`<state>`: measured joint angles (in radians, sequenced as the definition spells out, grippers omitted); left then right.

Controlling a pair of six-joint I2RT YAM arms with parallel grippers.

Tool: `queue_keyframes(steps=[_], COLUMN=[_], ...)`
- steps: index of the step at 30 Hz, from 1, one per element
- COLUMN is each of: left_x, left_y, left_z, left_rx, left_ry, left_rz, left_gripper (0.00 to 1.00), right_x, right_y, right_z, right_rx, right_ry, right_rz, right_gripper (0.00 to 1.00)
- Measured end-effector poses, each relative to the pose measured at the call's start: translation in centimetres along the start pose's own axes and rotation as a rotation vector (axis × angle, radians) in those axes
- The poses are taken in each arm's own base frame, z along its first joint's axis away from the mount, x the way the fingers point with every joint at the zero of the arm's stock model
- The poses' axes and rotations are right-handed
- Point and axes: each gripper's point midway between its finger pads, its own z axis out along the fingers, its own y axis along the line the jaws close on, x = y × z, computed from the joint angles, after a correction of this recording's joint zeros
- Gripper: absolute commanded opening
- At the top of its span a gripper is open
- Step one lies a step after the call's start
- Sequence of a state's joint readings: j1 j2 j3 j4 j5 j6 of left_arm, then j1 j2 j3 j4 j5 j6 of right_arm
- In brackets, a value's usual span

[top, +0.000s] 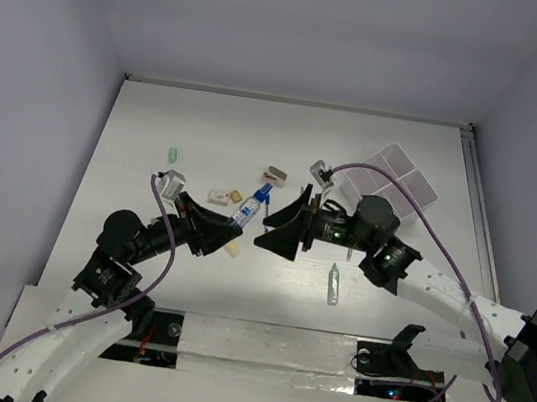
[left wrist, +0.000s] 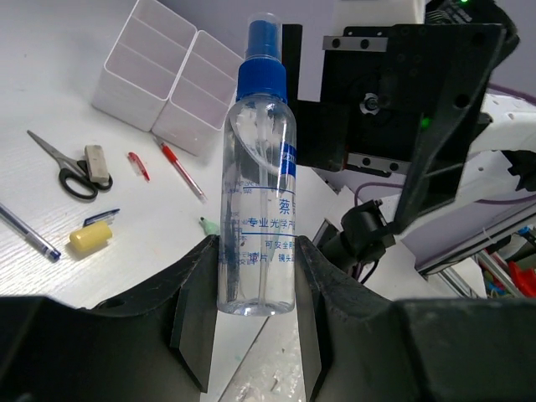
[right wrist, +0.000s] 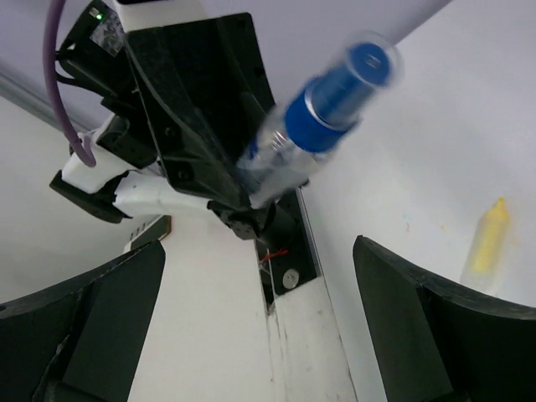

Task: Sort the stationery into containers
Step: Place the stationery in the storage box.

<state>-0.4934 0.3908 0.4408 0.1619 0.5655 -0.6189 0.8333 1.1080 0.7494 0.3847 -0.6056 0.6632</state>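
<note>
Over the table [top: 208,131], left pincer [left wrist: 255,251] grips a blurred spray bottle [right wrist: 310,126]; right pincer [right wrist: 258,251] gapes.

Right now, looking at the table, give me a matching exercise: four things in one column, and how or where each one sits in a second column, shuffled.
Column one:
1. spray bottle
2. right gripper
3. scissors
4. organizer tray

Column two:
A. open wide, holding nothing
B. lying flat on the table
C. standing near the table's far right corner
D. clamped in the left gripper

Pairs: 1-D, 2-A, 3-B, 4-C.
</note>
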Motion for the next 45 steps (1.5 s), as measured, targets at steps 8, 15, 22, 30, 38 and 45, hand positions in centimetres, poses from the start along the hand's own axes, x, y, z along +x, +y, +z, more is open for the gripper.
queue_keyframes(steps=[8,15,22,30,38,45], left_x=[0.6,0.6,0.4,0.4,-0.1,-3.9], left_y=[1.2,1.2,1.1,1.3,2.4,2.7], left_z=[0.6,0.7,0.8,0.9,0.8,-0.6], left_rx=[-0.017,-0.009,-0.002,-0.007,-0.09,-0.262], left_ry=[-0.009,-0.017,-0.024,-0.021,-0.026,-0.057], left_rz=[-0.022,-0.024,-0.024,-0.023,-0.006,0.102], left_gripper=[0.0,0.0,0.0,0.0,0.64,0.93], right_x=[-1.7,-3.9,-4.7,-4.2,-4.9,-12.0], right_y=[-0.9,-2.2,-2.7,-3.2,-4.7,-11.7], right_z=[3.6,4.0,4.4,5.0,4.1,-3.5], right_rx=[0.036,0.108,0.119,0.116,0.227,0.633], right_ry=[-0.106,-0.219,-0.263,-0.26,-0.3,-0.477], right_rz=[-0.025,-0.039,-0.029,0.02,0.008,-0.123], right_gripper=[1.0,0.96,0.74,0.18,0.07,0.03])
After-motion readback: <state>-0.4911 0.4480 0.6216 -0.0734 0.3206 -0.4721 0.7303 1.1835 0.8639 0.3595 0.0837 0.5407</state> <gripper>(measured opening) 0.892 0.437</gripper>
